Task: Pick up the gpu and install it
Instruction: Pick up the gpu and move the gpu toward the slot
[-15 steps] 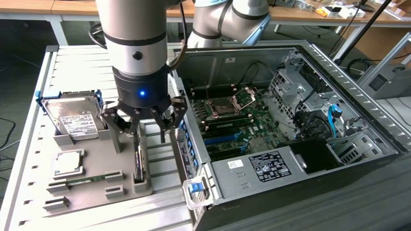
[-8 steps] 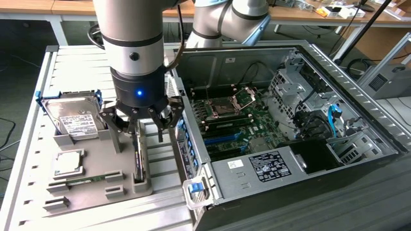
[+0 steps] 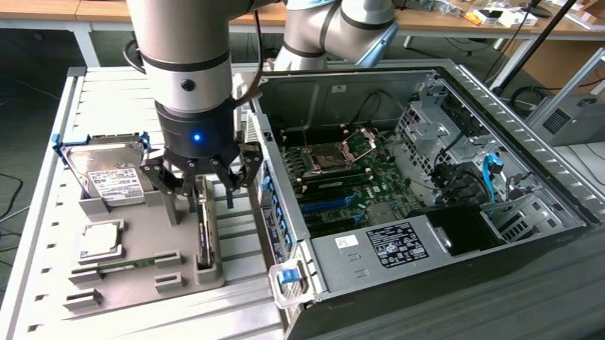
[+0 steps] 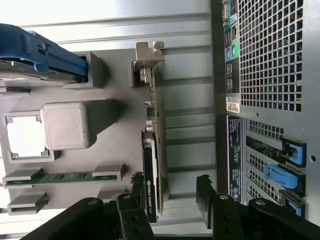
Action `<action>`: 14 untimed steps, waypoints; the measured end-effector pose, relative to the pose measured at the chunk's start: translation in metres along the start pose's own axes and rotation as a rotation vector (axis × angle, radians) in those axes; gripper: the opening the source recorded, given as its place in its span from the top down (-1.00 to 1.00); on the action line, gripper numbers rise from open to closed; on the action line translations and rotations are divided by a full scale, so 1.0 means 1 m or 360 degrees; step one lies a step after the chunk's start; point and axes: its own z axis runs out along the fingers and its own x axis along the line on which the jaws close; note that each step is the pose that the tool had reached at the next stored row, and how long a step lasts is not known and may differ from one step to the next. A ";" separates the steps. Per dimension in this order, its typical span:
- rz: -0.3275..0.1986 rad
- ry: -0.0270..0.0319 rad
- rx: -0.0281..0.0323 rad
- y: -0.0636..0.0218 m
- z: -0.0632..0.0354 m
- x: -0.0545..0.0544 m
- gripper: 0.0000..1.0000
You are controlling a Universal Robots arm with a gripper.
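At the near end of the grey parts tray, which sits on a slatted aluminium table, a narrow green memory stick lies in its clips. Just behind it a processor chip rests flat in a square recess. Along the tray's edge on the exterior view's right, the gpu stands upright on its long edge in a slot, its metal bracket at the end away from the gripper. The gripper hangs straight over the card with its jaws spread wide: one black finger is close beside one face of the card and the other stands apart from the opposite face, so the card lies between them unclamped. Farther back on the tray a hard drive with a white label leans in a stand, with blue rails on its sides. Just beside the tray, to the exterior view's right, the open computer case lies on its side. Inside are the green motherboard with an open processor socket, a power supply with a printed label at the near end, and blue cables by the drive cage. Wooden benches stand beyond
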 end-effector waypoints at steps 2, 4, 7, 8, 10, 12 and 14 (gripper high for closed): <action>0.0000 0.00000 -0.00001 0.0008 0.0016 0.002 -0.08; 0.0000 0.00003 0.00003 0.0014 0.0031 0.004 -0.08; 0.0000 0.00002 0.00002 0.0040 0.0072 0.007 -0.08; 0.0000 0.00002 0.00001 0.0047 0.0078 0.007 -0.08; 0.0000 -0.00001 -0.00002 0.0059 0.0092 0.008 -0.08; 0.0000 0.00001 -0.00018 0.0066 0.0103 0.009 -0.08; 0.0000 0.00003 -0.00038 0.0072 0.0114 0.009 -0.08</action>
